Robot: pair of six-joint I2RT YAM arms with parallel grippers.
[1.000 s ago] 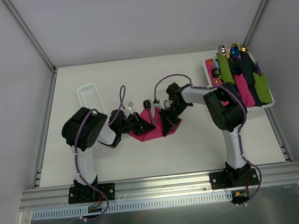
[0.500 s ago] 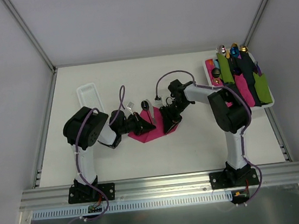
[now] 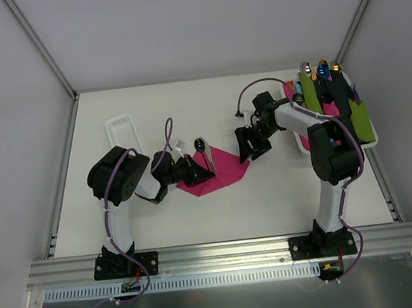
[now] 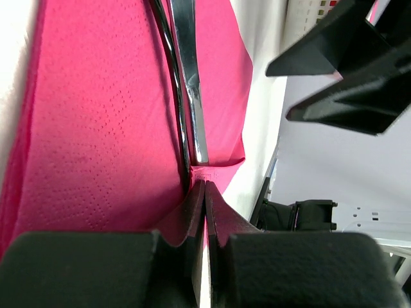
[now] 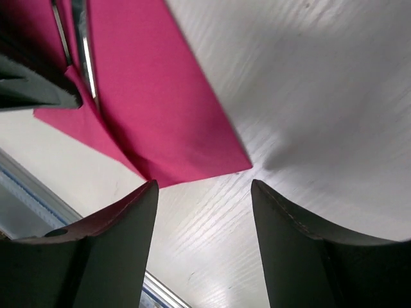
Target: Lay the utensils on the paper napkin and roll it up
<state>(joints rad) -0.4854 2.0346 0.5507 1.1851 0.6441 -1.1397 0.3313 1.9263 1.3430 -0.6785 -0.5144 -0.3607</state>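
Hard to read at the left gripper [image 3: 196, 173]. From above it covers the near ends of the utensils [image 3: 205, 154]. In its own wrist view the left gripper [image 4: 204, 192] has its fingers pressed together on a raised fold of the paper napkin [image 4: 96, 128]. The paper between the pads is hidden. I cannot tell whether the tips of the utensils [image 4: 186, 83] are caught in there too. Their heads are cut off at the top of that view, where one thin dark piece and one shiny piece lie side by side.

In the top view the utensils run from near to far, leaning slightly left. The rounded head pokes off the far edge of the paper napkin [image 3: 223, 171]. The napkin lies on the table [image 3: 162, 227] between the two arms.

And here's the change: the right gripper [image 3: 253, 144] has pulled back to the right, off the paper. It now hangs wide open just beyond the napkin's right corner. Its wrist view shows the right gripper [image 5: 202, 192] over bare table beside the paper napkin [image 5: 160, 96]. The napkin's right side, bunched up a moment ago, now lies spread flat. The left gripper stays clamped. The white ridged tray [image 3: 123, 132] and the tray of rolled napkins [image 3: 367, 145] sit where they were.
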